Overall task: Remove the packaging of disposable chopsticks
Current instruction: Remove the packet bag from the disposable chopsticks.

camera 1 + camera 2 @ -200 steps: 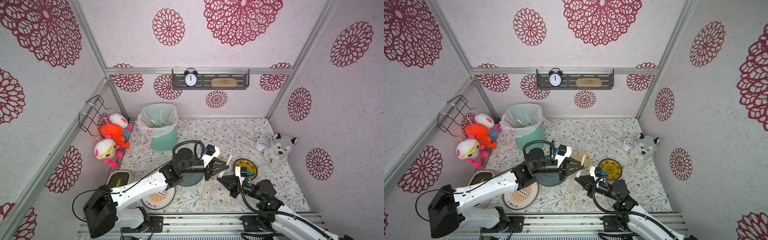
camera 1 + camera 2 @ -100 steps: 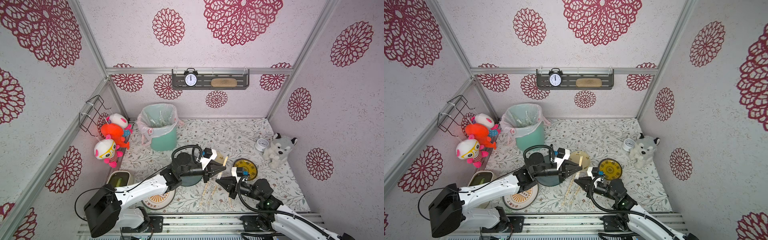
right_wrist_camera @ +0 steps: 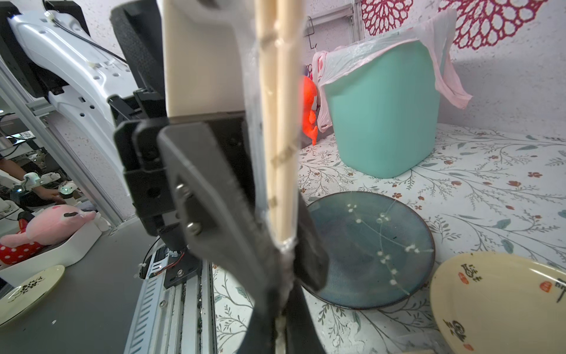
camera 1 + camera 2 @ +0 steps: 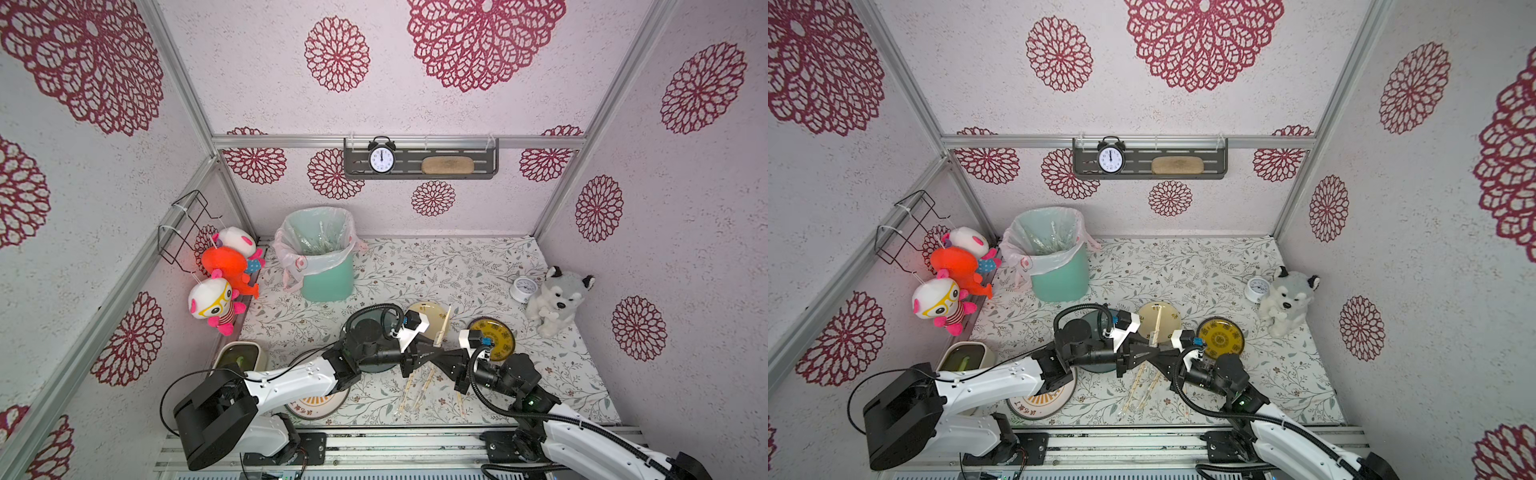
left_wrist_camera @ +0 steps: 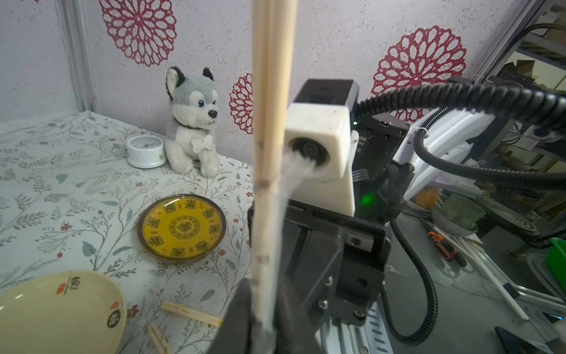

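Held item: chopstick pair (image 4: 441, 330), pale bamboo, raised off the floral tablecloth (image 4: 436, 270) at front centre, nearly upright with a slight lean, seen in both top views near the cream plate (image 4: 424, 311) and the yellow patterned plate (image 4: 496, 338). Wrapping: plastic sleeve (image 3: 284, 254), clear and crinkled, clung along the sticks, its bunched end past their tips. Lower holder: right gripper (image 3: 283, 321), clenched on that bunched sleeve end. Opposite: left gripper (image 5: 265, 294), met the right one tip to tip; its fingers flanked the sticks and sleeve, but whether they pressed or stood slack could not be told. On the cloth: loose chopsticks (image 4: 422, 392), several, lay flat beneath and in front of the grippers; whether sleeved could not be told. Under the left arm: dark blue plate (image 3: 367, 245). Back left: teal bin (image 4: 328, 282), lined with a pink-white bag (image 4: 291, 262), crinkly clear scraps inside. By the right wall: husky plush (image 4: 555, 299), with a small white clock (image 4: 521, 288) just beside it.
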Robot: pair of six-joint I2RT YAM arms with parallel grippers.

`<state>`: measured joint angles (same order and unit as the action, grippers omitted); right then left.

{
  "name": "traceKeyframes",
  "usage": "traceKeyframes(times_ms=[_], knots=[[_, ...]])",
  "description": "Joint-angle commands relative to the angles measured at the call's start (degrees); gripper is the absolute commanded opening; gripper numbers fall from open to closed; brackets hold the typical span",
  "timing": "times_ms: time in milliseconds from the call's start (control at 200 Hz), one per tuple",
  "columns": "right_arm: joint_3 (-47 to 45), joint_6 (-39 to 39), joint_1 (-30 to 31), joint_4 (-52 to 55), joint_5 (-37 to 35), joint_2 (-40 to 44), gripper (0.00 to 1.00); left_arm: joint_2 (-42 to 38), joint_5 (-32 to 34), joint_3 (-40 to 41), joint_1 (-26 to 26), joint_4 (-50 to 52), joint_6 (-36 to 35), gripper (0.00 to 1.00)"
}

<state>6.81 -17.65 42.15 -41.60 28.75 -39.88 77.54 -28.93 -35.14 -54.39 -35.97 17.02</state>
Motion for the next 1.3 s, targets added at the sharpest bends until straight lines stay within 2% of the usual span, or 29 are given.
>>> traceKeyframes(times_ms=[0, 35, 115, 215, 425, 515, 640, 686, 726, 841, 951, 1181, 1291], knots=[[1.4, -0.4, 0.0, -8.9, -1.2, 0.3, 0.0, -2.7, -0.7, -0.8, -0.3, 4.6, -2.0, 0.33], [1.2, -0.5, 0.0, -8.6, -1.2, 0.2, 0.0, -3.4, -0.3, -1.9, -0.2, 6.2, -2.7, 0.37], [0.8, -0.5, 0.2, -8.2, -1.4, 0.0, 0.0, -4.5, 1.5, -4.4, 0.2, 9.2, -4.3, 0.55], [0.4, -0.2, 0.4, -6.9, -1.8, 0.0, 0.0, -5.4, 3.5, -6.1, 1.9, 8.9, -4.1, 0.64], [-0.8, 0.0, 0.7, -6.5, -1.9, 0.4, 0.0, -4.8, -2.0, -10.8, 3.9, 8.1, -3.1, 0.66], [-1.1, 0.2, 0.7, -6.1, -2.5, 0.7, 0.0, -4.6, -2.9, -12.0, 3.9, 8.4, -2.8, 0.56], [-1.3, 0.4, 0.7, -5.7, -2.6, 1.0, 0.0, -1.9, -3.6, -13.7, 3.9, 8.5, -2.6, 0.52], [-1.3, 0.4, 0.7, -5.6, -2.7, 1.1, 0.0, -0.6, -4.2, -14.5, 3.8, 8.7, -2.3, 0.38], [-1.3, 0.4, 0.7, -5.5, -2.7, 1.4, 0.0, 0.3, -4.7, -15.1, 3.7, 9.0, -2.2, 0.31], [-1.5, 0.4, 0.7, -4.6, -3.0, 3.0, 0.0, 1.3, -5.2, -15.2, 3.6, 9.8, -1.9, 0.27], [-1.5, 0.4, 0.7, -3.6, -3.4, 4.8, 0.0, 1.4, -4.3, -14.1, 3.5, 10.0, -1.7, 0.14], [-1.3, 0.3, 0.7, -4.0, -3.9, 5.5, 0.0, 2.8, -3.3, -10.3, 3.1, 8.3, -0.1, 0.09], [-1.0, 0.0, 0.7, -5.2, -3.5, 5.3, 0.0, 3.3, -3.7, -8.0, 2.9, 6.5, 1.0, 0.11]])
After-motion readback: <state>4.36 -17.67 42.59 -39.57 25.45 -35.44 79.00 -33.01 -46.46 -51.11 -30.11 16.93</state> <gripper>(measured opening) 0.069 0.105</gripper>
